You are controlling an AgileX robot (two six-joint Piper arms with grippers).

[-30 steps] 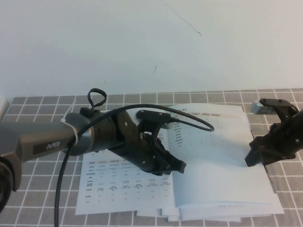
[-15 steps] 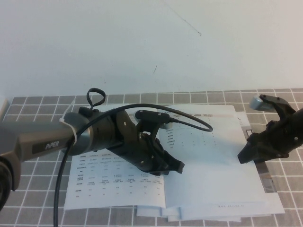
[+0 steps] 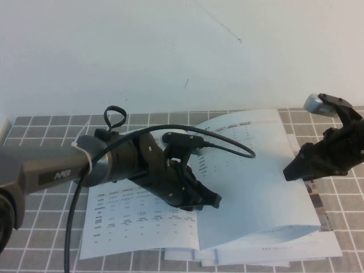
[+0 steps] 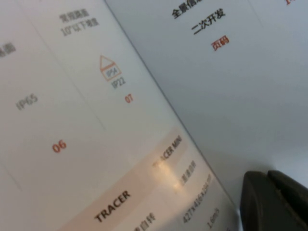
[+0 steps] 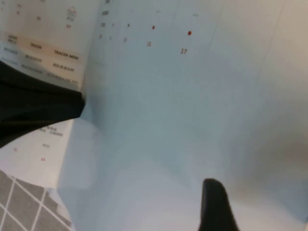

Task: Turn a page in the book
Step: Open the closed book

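Observation:
The book lies open on the grey tiled mat. My left gripper is shut and rests on the book beside the spine; its dark fingers show in the left wrist view over the printed leaf. My right gripper is open at the right edge of the page and holds it raised, so the page bows up from the spine. In the right wrist view one finger lies on the page; the other finger is hidden under it.
Other white booklets stick out under the book at the front edge. A strip of the leaf below shows under the raised page. My left arm and its cable cross the left leaf. A white wall stands behind the mat.
My right gripper has risen and drawn slightly left with the page's edge; the page went from flat to lifted and bowed. My left gripper has stayed by the spine.

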